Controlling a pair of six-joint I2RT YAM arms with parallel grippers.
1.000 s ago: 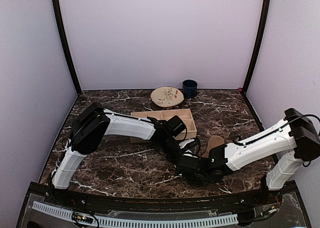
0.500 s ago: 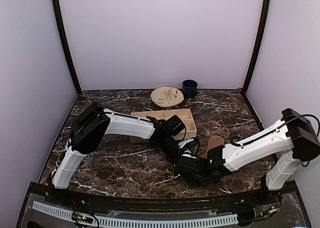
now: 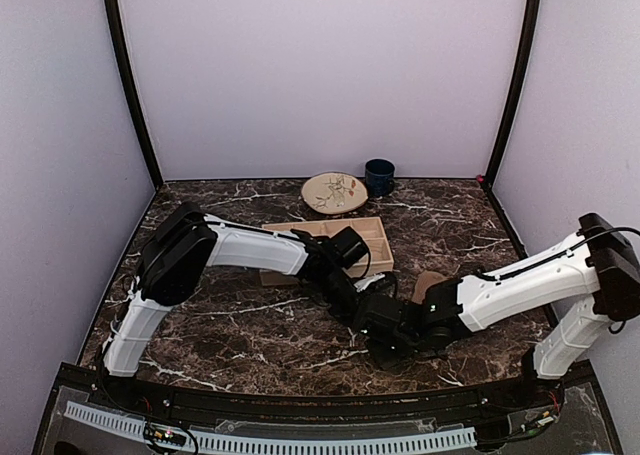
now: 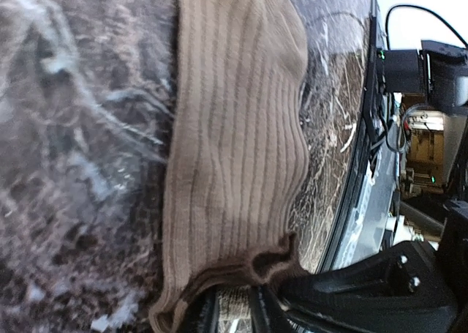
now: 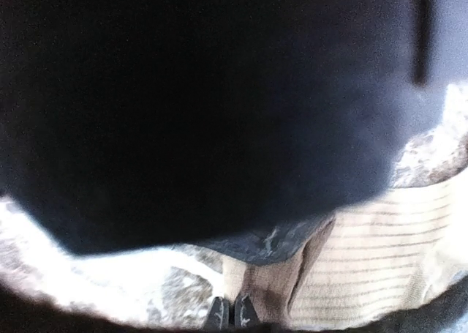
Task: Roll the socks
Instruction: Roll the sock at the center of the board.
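Note:
A plain tan ribbed sock [image 4: 234, 128] lies flat along the marble table, its cuff at my left gripper [image 4: 230, 311]. That gripper's fingers stand a little apart, with ribbed fabric showing in the gap and the cuff's corner curled up beside them. In the top view only the sock's far end [image 3: 432, 283] shows, behind the two grippers. My right gripper [image 5: 228, 315] has its tips pressed together at the sock's [image 5: 380, 260] puckered edge. From above, the left gripper [image 3: 366, 293] and right gripper [image 3: 382, 321] meet at mid-table. A dark body fills most of the right wrist view.
A wooden compartment box [image 3: 340, 237] stands behind the left arm. Further back sit a round wooden plate [image 3: 333, 191] and a dark blue mug [image 3: 379, 176]. The table's front edge [image 4: 351, 201] runs close beside the sock.
The right gripper has closed at the sock's edge and its arm has shifted slightly. The left gripper's fingers have eased a little apart.

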